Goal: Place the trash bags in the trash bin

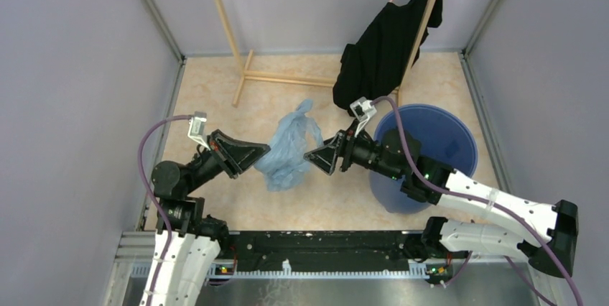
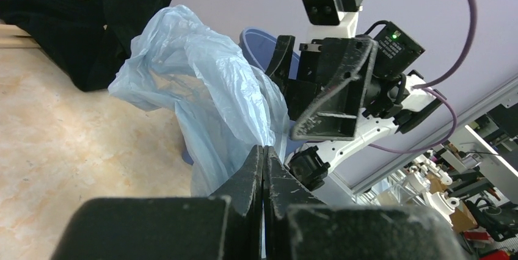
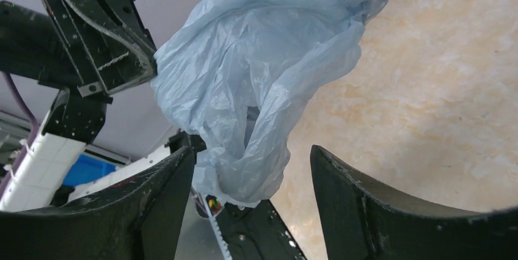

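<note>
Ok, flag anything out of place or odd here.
The black garment hangs lopsided and bunched on the wooden rack, its hem drooping near the blue trash bin's far rim. Nothing else stands out.

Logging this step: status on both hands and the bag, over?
Left hand shut on blue bag. Right hand open, straddling bag, no grip yet. Bin under right arm, mouth partly covered by it.

Robotics lab, grey-panelled cell (image 1: pixel 72 69), aluminium frame (image 1: pixel 154 11)
</note>
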{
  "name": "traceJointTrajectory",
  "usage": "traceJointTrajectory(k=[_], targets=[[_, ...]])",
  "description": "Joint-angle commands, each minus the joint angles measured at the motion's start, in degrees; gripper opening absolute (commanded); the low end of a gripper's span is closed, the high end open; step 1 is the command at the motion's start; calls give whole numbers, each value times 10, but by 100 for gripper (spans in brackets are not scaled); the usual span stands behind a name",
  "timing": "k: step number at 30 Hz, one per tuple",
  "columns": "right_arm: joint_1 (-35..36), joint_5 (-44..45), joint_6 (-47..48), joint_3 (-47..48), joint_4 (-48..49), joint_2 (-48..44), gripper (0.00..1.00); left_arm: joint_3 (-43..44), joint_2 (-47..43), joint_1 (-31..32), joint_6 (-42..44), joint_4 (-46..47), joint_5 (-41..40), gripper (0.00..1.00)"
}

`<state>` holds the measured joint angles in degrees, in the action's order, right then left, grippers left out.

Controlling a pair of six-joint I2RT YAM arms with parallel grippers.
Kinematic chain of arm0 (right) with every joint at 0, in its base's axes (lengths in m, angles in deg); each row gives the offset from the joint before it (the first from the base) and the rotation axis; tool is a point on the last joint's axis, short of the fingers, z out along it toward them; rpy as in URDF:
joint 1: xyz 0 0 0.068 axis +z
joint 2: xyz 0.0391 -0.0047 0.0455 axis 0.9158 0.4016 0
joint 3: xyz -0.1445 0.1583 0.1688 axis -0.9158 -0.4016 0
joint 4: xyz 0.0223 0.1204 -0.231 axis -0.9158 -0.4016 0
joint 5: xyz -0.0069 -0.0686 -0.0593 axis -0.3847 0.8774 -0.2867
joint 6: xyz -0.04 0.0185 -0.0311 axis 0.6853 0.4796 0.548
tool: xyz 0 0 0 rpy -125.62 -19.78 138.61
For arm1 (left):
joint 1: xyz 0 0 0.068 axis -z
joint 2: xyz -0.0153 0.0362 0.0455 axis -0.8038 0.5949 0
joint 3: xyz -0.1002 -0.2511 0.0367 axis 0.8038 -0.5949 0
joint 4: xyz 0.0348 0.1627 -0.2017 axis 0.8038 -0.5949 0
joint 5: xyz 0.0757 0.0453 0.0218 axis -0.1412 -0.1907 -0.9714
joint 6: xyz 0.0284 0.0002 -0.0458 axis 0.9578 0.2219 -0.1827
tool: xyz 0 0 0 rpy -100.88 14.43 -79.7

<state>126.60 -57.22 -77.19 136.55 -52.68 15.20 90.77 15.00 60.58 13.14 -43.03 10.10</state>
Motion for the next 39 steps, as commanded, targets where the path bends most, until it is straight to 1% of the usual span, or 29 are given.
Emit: traceJointTrajectory(k=[1,2,3,4,6,7,8,9,11,12,13,14,15,16,19,23,24,25,26,27,28,29,30,32,34,36,39], targets=[[4,49,-70,-20,97,0,66,3,-7,-1,-13,27,16,0],[4,52,-70,-22,103,-1,62,6,-8,-1,-12,24,14,0],[4,52,-70,-23,109,-2,55,10,-10,-1,-8,17,12,0],[4,49,-68,-23,113,-2,44,15,-11,-1,-4,8,10,0],[4,42,-63,-24,116,-5,26,27,-14,-1,9,-15,-1,0],[4,40,-58,-24,112,-8,18,34,-17,-1,21,-34,-14,0],[4,40,-51,-23,100,-12,14,49,-20,-1,43,-71,-39,0],[3,43,-42,-21,84,-17,10,70,-23,-1,74,-129,-85,0],[4,58,-20,-18,38,-33,0,129,-30,-1,123,-289,-244,0],[4,68,-8,-16,12,-43,0,150,-34,-1,132,-350,-337,0],[4,76,3,-15,-18,-54,0,168,-37,-1,143,-399,-403,0],[4,85,14,-16,-36,-66,0,176,-40,-1,156,-415,-441,0],[4,94,21,-17,-47,-78,0,177,-45,-1,168,-421,-457,0],[4,97,29,-19,-53,-91,0,176,-49,-1,170,-420,-460,0],[4,106,46,-17,-56,-118,0,159,-58,-1,161,-396,-418,0],[4,108,57,-2,-47,-115,0,136,-52,-1,152,-364,-361,0],[4,105,59,5,-44,-109,0,133,-47,-1,154,-361,-347,4],[4,101,62,12,-41,-102,0,133,-40,-1,158,-361,-331,11],[4,98,65,21,-38,-93,0,136,-31,-1,166,-366,-316,21],[4,95,68,30,-37,-84,0,142,-21,-1,173,-375,-306,36],[4,93,71,45,-37,-72,0,152,-11,-1,181,-396,-301,59],[4,90,74,56,-39,-59,0,164,-2,-1,192,-415,-300,73],[4,88,78,69,-44,-45,0,176,6,-1,203,-433,-305,83],[4,83,88,94,-55,-11,0,200,19,-1,229,-462,-312,92],[4,84,90,119,-70,22,0,213,22,-1,244,-465,-290,98],[4,81,94,148,-90,61,0,207,20,-1,247,-441,-240,99],[4,57,98,183,-103,121,0,185,21,-1,227,-411,-189,99]])
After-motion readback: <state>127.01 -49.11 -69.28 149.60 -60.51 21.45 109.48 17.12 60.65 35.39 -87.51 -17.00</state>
